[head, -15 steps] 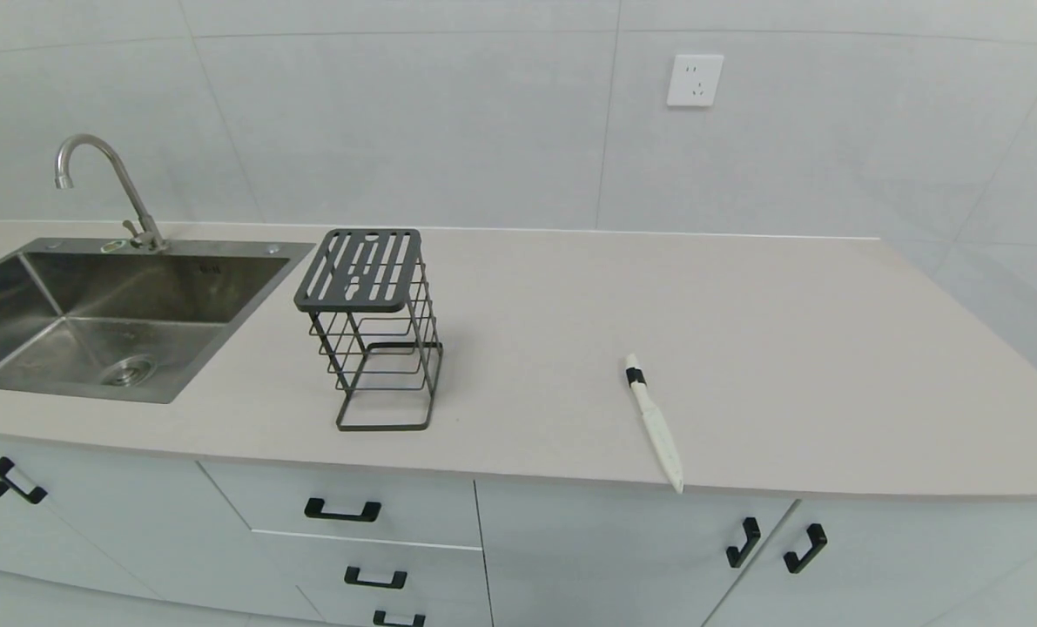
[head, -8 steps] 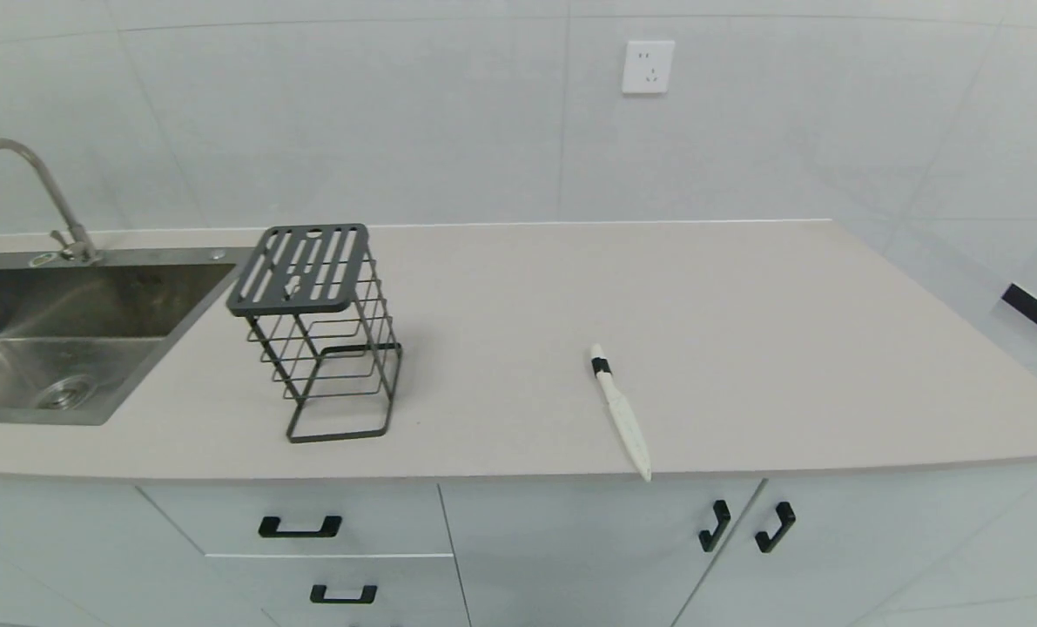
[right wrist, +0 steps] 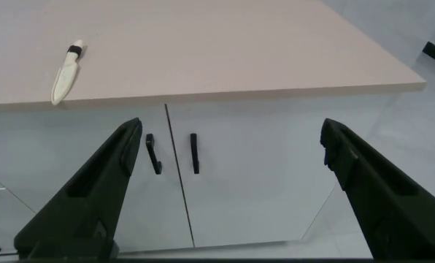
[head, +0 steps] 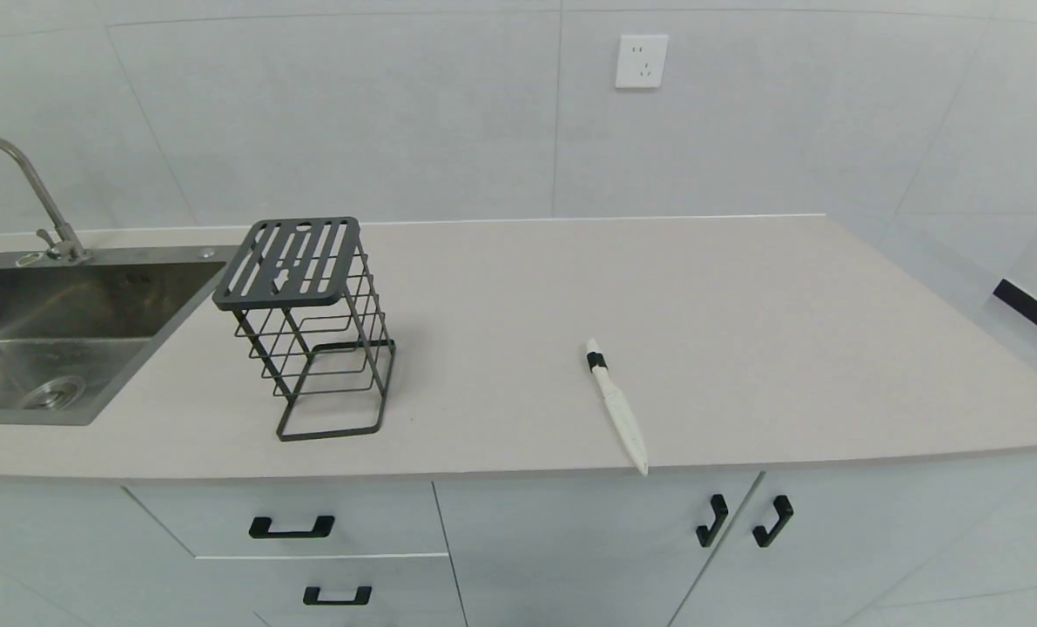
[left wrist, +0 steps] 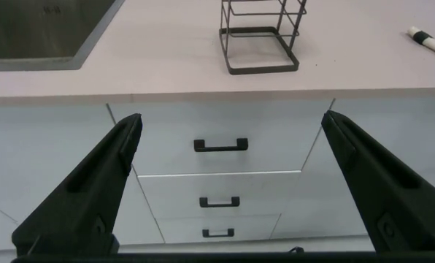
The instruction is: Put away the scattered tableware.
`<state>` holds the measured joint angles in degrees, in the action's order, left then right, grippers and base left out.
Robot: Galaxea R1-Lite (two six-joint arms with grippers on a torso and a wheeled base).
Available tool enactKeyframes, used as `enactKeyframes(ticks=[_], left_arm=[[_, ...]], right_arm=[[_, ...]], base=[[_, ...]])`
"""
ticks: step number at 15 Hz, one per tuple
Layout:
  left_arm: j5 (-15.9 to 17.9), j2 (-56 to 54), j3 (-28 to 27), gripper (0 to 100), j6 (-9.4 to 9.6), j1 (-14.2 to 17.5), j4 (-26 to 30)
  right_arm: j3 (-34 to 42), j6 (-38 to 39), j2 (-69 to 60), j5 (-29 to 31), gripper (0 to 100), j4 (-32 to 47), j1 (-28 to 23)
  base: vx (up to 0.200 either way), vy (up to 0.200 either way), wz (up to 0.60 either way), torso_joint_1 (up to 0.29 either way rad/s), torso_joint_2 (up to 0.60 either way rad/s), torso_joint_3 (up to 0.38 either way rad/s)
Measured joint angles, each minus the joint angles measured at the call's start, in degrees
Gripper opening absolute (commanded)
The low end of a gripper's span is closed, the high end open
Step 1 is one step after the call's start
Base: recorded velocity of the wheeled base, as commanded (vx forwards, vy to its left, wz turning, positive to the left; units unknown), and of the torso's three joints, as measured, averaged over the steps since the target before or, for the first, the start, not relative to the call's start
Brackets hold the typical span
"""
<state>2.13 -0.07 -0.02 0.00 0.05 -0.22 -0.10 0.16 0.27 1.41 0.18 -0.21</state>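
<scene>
rack (head: 305, 326) between sink (head: 91, 287) and knife (head: 617, 407)

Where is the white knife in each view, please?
Head view: white knife on the countertop, right of the wire rack, tip at the front edge.
Left wrist view: knife at the frame's border, beyond the wire rack.
Right wrist view: knife beside the front edge.
Shared landmark: the countertop's front edge.

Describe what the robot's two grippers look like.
The left gripper has two long, matte black fingers, flat-sided and tapering from a broad base to a narrow tip. The right gripper matches it: the same plain black, wedge-shaped fingers.
</scene>
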Motion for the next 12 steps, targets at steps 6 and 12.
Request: enactKeyframes(ticks=[6, 12], left_arm=[[0.0, 0.0, 0.0, 100, 0.0, 0.0, 0.0], [0.0, 0.0, 0.0, 100, -0.05, 0.0, 0.0]], right_arm=[[0.0, -0.1, 0.0, 0.0, 100, 0.0, -0.1], [0.0, -0.1, 0.0, 0.0, 100, -0.1, -0.1]], base=[[0.0, 0.0, 0.0, 0.0, 0.0, 0.0], [0.0, 0.0, 0.0, 0.231, -0.45, -0.219]])
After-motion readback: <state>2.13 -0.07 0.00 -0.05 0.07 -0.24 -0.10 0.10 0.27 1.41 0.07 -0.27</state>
